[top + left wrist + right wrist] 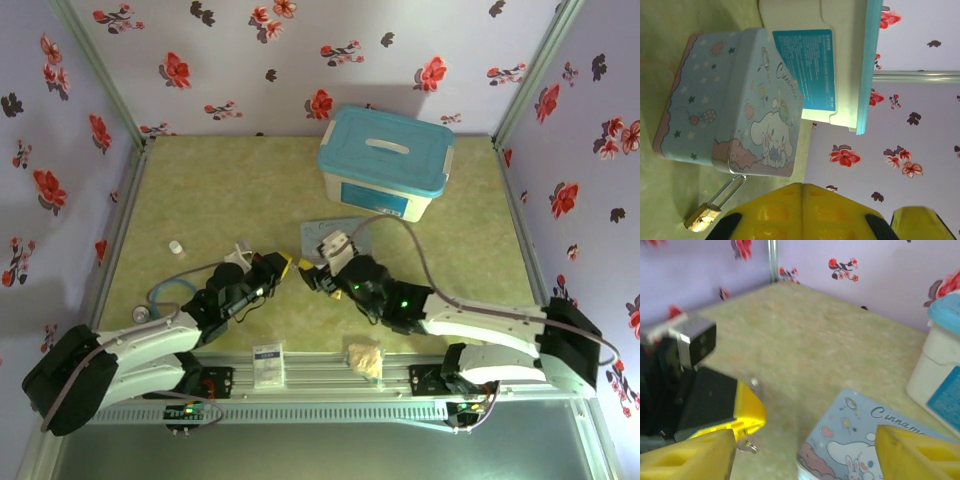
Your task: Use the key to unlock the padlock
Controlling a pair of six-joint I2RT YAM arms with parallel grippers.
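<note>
— Where's your padlock?
— The brass padlock (702, 218) lies on the tabletop (660, 190), its silver shackle hooked through the cartoon tin's (730, 100) hasp.
— And your key?
— The key (748, 445), tiny and blurred, pokes from the left gripper's (801, 195) closed jaws.

Bright even light, soft shadows, blurry right-wrist view.

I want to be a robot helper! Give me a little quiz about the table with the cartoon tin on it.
1. True or false: the padlock is hooked onto the cartoon tin.
2. Which gripper is open? A: the left one. B: the right gripper. C: neither.
3. Fill in the blank: the lid of the storage box is ____.

Key: 1 true; 2 B; 3 blue.
</note>
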